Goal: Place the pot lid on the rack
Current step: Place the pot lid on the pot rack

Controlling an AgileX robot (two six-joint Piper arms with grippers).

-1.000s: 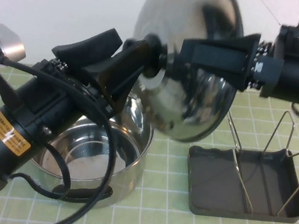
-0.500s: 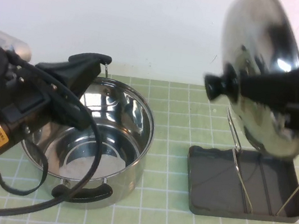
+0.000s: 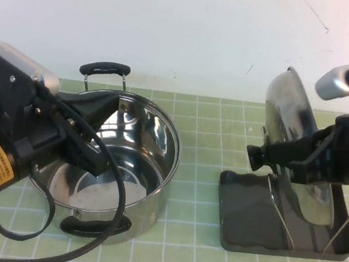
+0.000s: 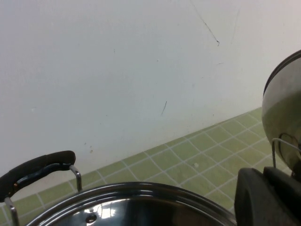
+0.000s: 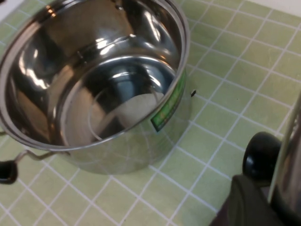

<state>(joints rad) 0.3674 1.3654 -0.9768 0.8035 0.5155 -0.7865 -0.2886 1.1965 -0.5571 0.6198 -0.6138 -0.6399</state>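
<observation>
On a green gridded mat before a white wall, the right gripper (image 3: 283, 160) holds the pot lid (image 3: 298, 147) on edge over the rack (image 3: 244, 212), its fingers (image 3: 304, 151) clenched on the lid near the black knob (image 3: 255, 157), which points toward the pot; the lid stands nearly upright, its lower rim down among the rack's wire loops (image 3: 341, 217) (whether the rim actually rests on the dark grey tray cannot be told from the high view); the rack sits on the robot's right side of the mat, apart from the pot.

The steel pot (image 3: 145, 166) stands open on the left half of the mat, one black handle (image 3: 105, 68) toward the wall and the other (image 3: 94, 226) toward the robot; the left gripper (image 3: 97, 135) hangs over the pot's left rim, reaching across the opening, its fingers closed and holding nothing; a black cable (image 3: 48, 214) loops from the left arm down in front of the pot.

From the left wrist, the pot's rim (image 4: 131, 197) and far handle (image 4: 35, 172) show below the wall, with the lid's edge (image 4: 282, 103) at the side; from the right wrist, the pot's shiny interior (image 5: 99, 75) shows at the upper left, the knob (image 5: 261, 154) dark in the corner beside the lid (image 5: 288, 169).
</observation>
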